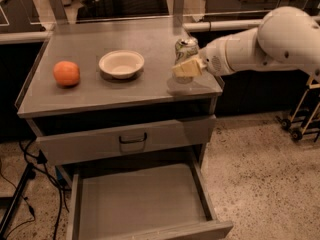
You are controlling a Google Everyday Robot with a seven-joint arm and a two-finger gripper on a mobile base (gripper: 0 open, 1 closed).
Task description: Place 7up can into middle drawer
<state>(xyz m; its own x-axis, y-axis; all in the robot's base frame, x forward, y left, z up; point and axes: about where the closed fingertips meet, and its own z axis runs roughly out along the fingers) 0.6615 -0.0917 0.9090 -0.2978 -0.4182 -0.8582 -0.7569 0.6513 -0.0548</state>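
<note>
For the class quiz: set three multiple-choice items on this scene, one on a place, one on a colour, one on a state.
1. The tool is: A) at the 7up can; B) near the floor; C) out of sight.
2. The bowl is: A) blue; B) white; C) red.
3. The middle drawer is: A) shut; B) removed; C) pulled open.
Answers: 1A, the tool grips the can over the tabletop's right side; 2B, it looks plain white; 3C, its floor shows.

White rounded arm (250, 46); cream jaws over cabinet top's (125, 91) right.
</note>
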